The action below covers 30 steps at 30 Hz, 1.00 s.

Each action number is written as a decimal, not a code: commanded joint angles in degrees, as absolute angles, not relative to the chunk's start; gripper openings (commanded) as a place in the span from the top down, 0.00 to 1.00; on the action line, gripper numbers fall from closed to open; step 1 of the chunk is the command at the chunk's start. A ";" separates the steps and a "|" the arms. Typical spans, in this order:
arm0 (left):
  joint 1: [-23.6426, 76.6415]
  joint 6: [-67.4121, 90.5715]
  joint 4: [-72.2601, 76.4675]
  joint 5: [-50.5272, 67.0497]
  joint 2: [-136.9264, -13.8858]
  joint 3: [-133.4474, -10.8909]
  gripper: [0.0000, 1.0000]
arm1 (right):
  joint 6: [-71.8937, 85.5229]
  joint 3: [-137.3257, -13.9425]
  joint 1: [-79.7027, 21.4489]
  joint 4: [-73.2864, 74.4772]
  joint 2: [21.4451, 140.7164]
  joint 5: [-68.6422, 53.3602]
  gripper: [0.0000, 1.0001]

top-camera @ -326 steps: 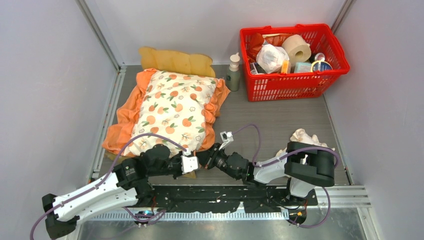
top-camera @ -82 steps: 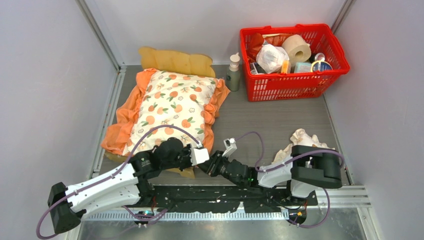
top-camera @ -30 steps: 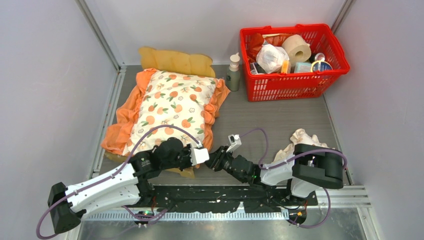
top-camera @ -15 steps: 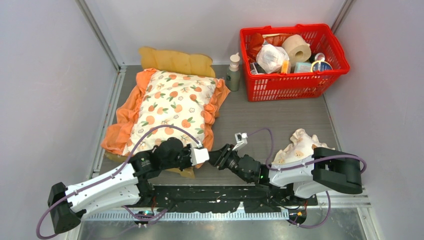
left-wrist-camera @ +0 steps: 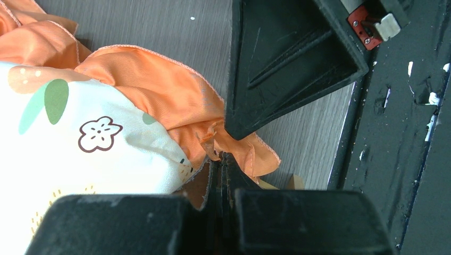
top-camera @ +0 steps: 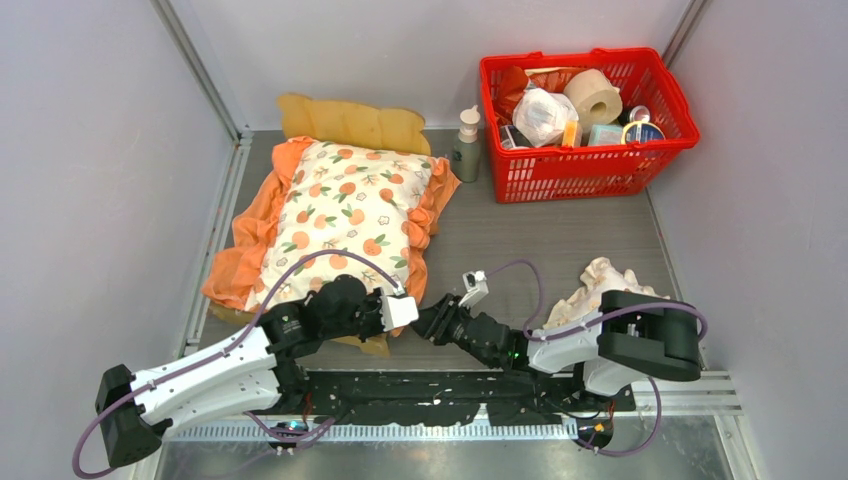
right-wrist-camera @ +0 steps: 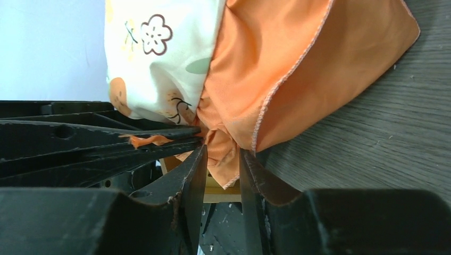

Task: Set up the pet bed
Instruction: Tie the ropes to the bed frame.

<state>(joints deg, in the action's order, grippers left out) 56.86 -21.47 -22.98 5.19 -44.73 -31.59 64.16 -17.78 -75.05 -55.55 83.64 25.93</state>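
The pet bed shows its wavy wooden headboard [top-camera: 350, 122] at the far end and a wood corner [top-camera: 372, 345] at the near end. The orange-print cushion [top-camera: 350, 215] lies on it and hides its base. My left gripper [top-camera: 402, 312] is shut on the cushion's orange ruffle [left-wrist-camera: 181, 106] at the near right corner, the thin cloth pinched at its tips [left-wrist-camera: 222, 158]. My right gripper [right-wrist-camera: 222, 151] meets it from the right. Its jaws stand apart with a fold of the same ruffle [right-wrist-camera: 298, 79] hanging loosely between them. Light wood [right-wrist-camera: 220, 188] shows just under that fold.
A red basket [top-camera: 590, 172] full of items stands at the back right, with a pump bottle [top-camera: 466, 145] to its left. A small cream frilled pillow [top-camera: 603, 283] lies behind the right arm's elbow. Grey walls close in both sides, and a black rail [top-camera: 440, 385] runs along the near edge.
The right arm's elbow swung out to the right and came back. Its gripper shifted slightly right, then left again to the cushion corner. The left arm shifted slightly, and the cushion stayed still.
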 commanded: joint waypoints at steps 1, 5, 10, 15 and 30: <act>56.45 -21.71 -21.79 5.74 -43.87 -33.46 1.00 | 66.14 -19.68 -75.09 -59.42 85.48 25.27 0.65; 56.45 -21.70 -21.80 5.92 -43.70 -33.43 1.00 | 66.64 -20.10 -74.32 -61.65 88.06 24.06 0.66; 56.43 -21.62 -21.56 6.17 -43.61 -33.49 1.00 | 66.10 -20.86 -74.03 -64.38 89.58 23.43 0.67; 56.50 -21.62 -21.44 6.42 -43.54 -33.40 1.00 | 66.45 -21.42 -73.74 -65.64 90.79 22.58 0.69; 56.48 -22.13 -22.10 6.11 -41.12 -32.87 1.00 | 66.18 -21.22 -73.48 -68.46 92.11 22.03 0.95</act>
<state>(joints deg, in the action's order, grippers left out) 56.86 -21.47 -22.98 5.65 -42.26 -31.59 66.35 -20.12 -73.73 -64.88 92.03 21.71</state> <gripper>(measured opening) 0.009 0.062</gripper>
